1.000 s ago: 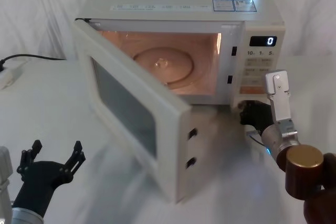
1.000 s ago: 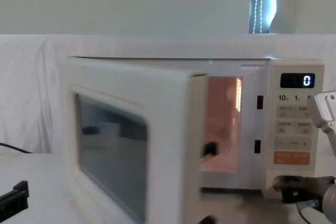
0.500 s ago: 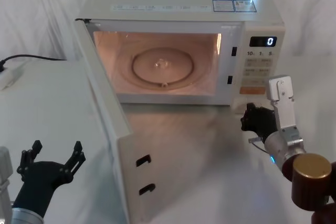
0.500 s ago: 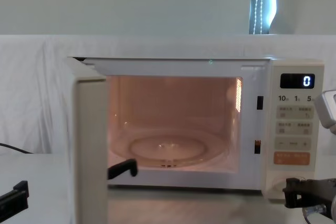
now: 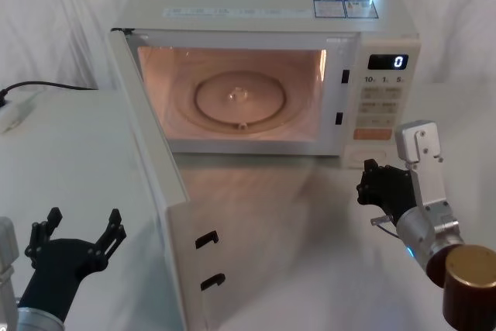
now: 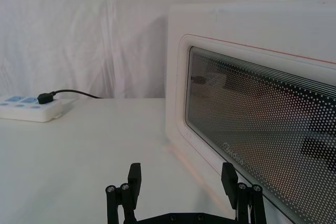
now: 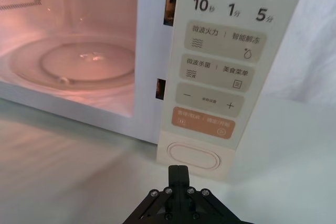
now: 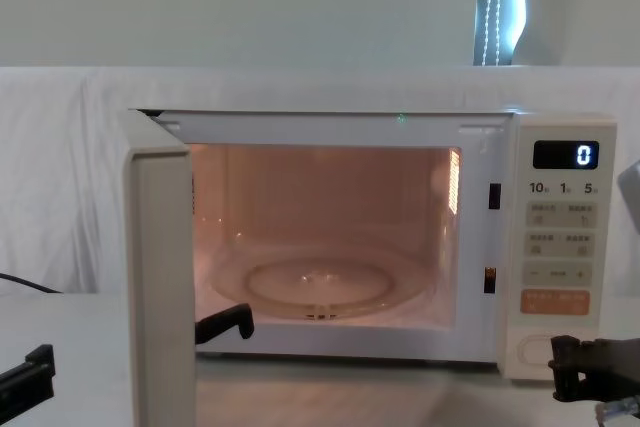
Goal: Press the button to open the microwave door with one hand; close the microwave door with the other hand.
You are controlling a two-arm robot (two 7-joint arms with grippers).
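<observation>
Microwave door (image 5: 167, 191): swung fully open on its left hinge, standing out toward the robot, edge-on in the chest view; two black latch hooks show on its free edge.
Microwave cavity (image 5: 232, 94): lit orange-pink inside, holding a round glass turntable (image 5: 240, 97) with nothing on it.
Button (image 7: 192, 156): wide cream pill at the bottom of the control panel, below the orange key (image 7: 202, 125).
Display (image 5: 388, 60): reads 0.
Right gripper (image 5: 370, 182): low in front of the control panel, just short of the button and not touching it; jaws closed together, holding nothing.
Left gripper (image 5: 81, 232): low near the robot, left of the open door and apart from it; jaws spread wide, empty.
Power strip (image 6: 30, 108): on the table far left, a black plug in it.
</observation>
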